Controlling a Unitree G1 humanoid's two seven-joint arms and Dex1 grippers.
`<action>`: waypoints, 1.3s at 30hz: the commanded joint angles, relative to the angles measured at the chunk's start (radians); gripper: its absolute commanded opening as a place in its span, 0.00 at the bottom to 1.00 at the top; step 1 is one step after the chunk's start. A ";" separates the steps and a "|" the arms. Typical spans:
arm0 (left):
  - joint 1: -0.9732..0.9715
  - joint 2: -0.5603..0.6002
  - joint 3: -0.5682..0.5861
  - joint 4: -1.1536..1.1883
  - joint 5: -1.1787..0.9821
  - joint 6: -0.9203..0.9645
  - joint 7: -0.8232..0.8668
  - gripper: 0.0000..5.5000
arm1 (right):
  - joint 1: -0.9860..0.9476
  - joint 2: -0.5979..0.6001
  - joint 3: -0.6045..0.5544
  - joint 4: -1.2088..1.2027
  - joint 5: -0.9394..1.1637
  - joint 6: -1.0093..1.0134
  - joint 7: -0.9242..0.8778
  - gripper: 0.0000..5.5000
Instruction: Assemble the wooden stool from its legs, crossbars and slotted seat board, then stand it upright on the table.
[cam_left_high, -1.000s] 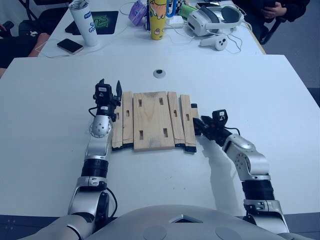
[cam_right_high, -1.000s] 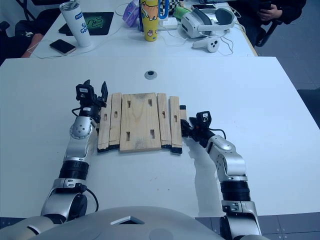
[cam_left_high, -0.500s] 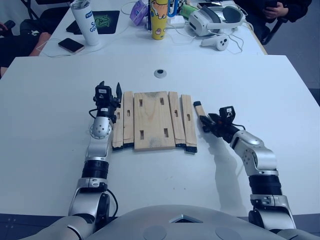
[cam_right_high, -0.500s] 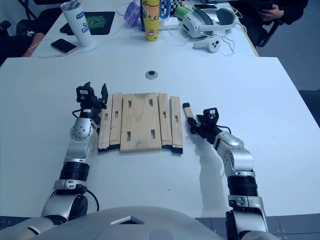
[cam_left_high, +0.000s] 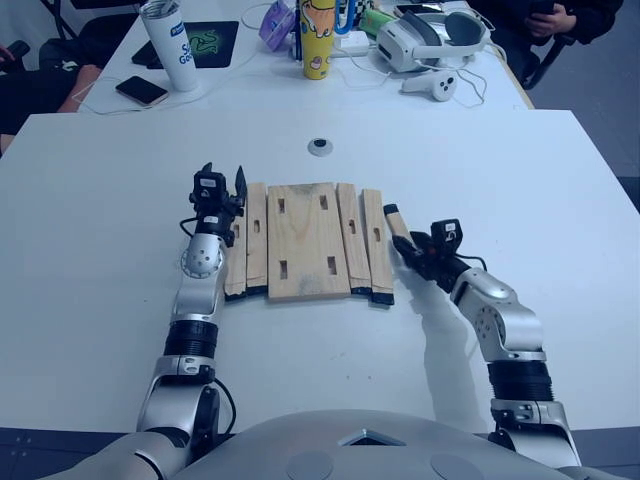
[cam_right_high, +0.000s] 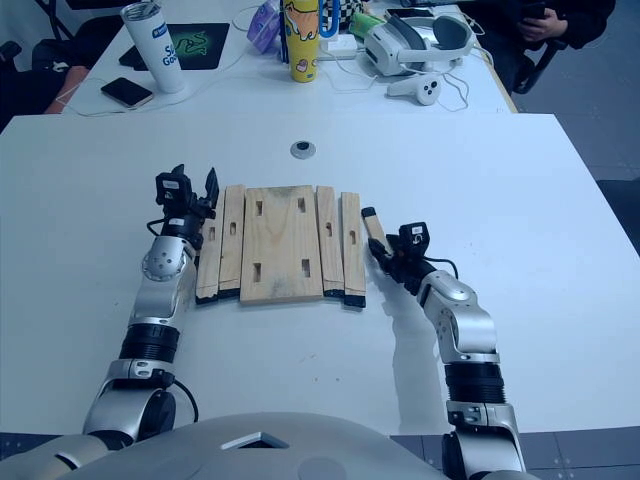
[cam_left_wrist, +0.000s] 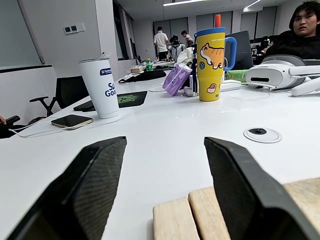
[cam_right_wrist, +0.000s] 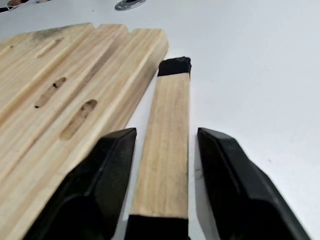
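Note:
The slotted seat board (cam_left_high: 305, 240) lies flat mid-table, with two wooden legs (cam_left_high: 247, 240) along its left side and two more (cam_left_high: 362, 240) along its right. My left gripper (cam_left_high: 221, 180) hovers open over the far ends of the left legs (cam_left_wrist: 200, 215), nothing between its fingers. My right gripper (cam_left_high: 404, 246) is part open around the near end of a short crossbar (cam_left_high: 394, 219) with black tips. That crossbar (cam_right_wrist: 167, 105) lies on the table beside the rightmost leg (cam_right_wrist: 110, 65), angled slightly away from it.
A round cable grommet (cam_left_high: 318, 147) sits beyond the boards. The table behind holds a white tumbler (cam_left_high: 168, 45), a phone (cam_left_high: 140, 91), a yellow mug (cam_left_high: 316, 40) and a headset (cam_left_high: 430, 40) with its controller (cam_left_high: 430, 85). Bare tabletop spreads to both sides.
The right gripper moved the crossbar rightward away from the legs, then brought it back left, close beside the rightmost leg. The left arm stayed put.

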 joint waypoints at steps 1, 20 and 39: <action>0.010 0.004 -0.003 0.006 0.005 0.008 -0.006 0.53 | 0.036 0.007 0.037 0.036 -0.059 0.023 -0.042 0.41; -0.049 -0.065 0.053 -0.107 -0.311 0.298 -0.204 0.53 | -0.032 0.038 -0.070 -0.005 -0.088 -0.237 -0.113 0.24; -0.157 -0.164 0.146 -0.345 -0.839 0.966 -0.120 0.53 | -0.031 0.125 0.143 -0.083 -0.045 -0.359 0.102 0.24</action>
